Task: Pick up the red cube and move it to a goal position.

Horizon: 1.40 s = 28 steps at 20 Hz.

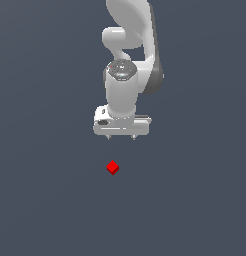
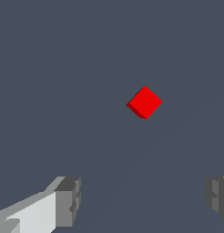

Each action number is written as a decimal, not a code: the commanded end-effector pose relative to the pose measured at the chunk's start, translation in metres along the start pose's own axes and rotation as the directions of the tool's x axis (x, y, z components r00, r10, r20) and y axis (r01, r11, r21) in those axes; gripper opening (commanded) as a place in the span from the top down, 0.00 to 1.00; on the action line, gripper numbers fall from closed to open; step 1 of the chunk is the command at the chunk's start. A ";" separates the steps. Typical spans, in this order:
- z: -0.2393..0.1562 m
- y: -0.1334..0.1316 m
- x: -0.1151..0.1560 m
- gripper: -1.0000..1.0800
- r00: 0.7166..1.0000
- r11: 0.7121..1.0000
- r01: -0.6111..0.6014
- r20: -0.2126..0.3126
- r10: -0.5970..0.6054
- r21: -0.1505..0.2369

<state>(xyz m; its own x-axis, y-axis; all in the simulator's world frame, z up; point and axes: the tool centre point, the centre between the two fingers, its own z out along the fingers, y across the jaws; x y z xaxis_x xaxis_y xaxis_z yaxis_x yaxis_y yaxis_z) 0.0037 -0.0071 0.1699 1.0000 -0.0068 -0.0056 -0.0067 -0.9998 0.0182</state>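
The red cube [image 1: 112, 167] is a tiny bright red cube lying on the dark grey surface, turned corner-on. The white gripper [image 1: 121, 136] hangs above and behind it, pointing down, with its two short fingertips spread wide apart and nothing between them. In the wrist view the red cube [image 2: 144, 102] lies apart from the grey fingers [image 2: 68, 201], ahead of the wide gap between them. The gripper [image 2: 143, 200] is open and does not touch the cube.
The white arm [image 1: 130, 50] rises behind the gripper toward the top of the exterior view. A plain dark grey surface [image 1: 45, 200] spreads all around. No goal marker shows.
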 end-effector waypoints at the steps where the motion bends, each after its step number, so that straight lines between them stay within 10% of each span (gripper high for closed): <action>1: 0.000 0.000 0.000 0.04 1.000 1.000 0.000 0.000 0.000 0.000; 17: 0.041 0.004 0.021 0.04 0.980 0.980 -0.198 0.001 0.198 0.004; 28: 0.110 0.021 0.054 0.04 0.859 0.859 -0.512 0.004 0.512 0.011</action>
<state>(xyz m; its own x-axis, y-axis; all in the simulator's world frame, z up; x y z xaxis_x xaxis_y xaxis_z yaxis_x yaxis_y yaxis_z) 0.0527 -0.0277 0.0686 0.8784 -0.4780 -0.0003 -0.4779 -0.8784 0.0087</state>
